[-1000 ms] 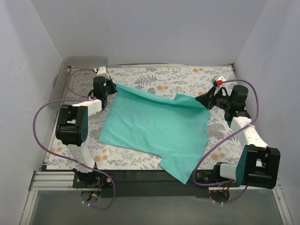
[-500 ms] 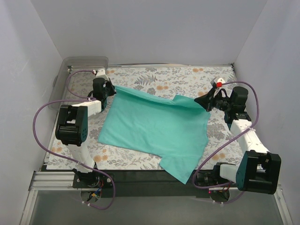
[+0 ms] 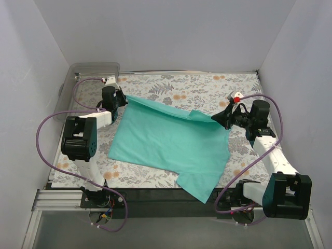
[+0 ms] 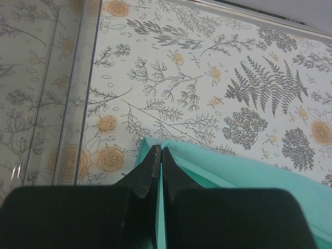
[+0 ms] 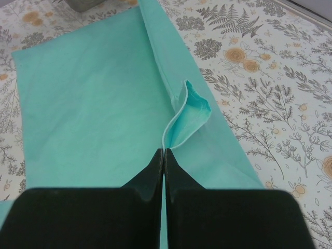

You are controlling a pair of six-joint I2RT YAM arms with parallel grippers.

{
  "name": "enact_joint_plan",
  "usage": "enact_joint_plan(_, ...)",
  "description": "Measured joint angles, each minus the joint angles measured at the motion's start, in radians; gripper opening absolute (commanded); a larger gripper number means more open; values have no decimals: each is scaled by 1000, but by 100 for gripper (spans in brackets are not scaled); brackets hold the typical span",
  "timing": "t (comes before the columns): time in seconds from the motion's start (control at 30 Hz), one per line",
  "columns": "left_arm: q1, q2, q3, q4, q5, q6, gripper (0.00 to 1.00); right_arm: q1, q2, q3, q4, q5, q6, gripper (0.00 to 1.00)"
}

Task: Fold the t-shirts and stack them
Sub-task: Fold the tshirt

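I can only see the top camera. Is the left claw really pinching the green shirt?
Observer: Yes. On the left wrist camera, the left gripper is shut on the shirt right at its corner.
Operator: And the other claw?
Observer: The right gripper is shut on the shirt's edge too.
Operator: Is the cloth flat there?
Observer: No, a little flap curls up just beyond its fingertips.

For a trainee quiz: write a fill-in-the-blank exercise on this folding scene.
The left arm's fingers are ____ on the t-shirt's far corner.
The right arm's fingers pinch its far edge at the ____ end.
The clear bin stands at the table's far ____ corner.
Only ____ t-shirt is in view.
Missing words: shut; right; left; one.
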Motion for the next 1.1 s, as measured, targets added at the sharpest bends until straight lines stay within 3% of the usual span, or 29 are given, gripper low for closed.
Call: enact_joint_plan(1.1, 10, -3, -48, 1, -15, 13, 0, 0, -61, -36, -137, 3, -112, 1)
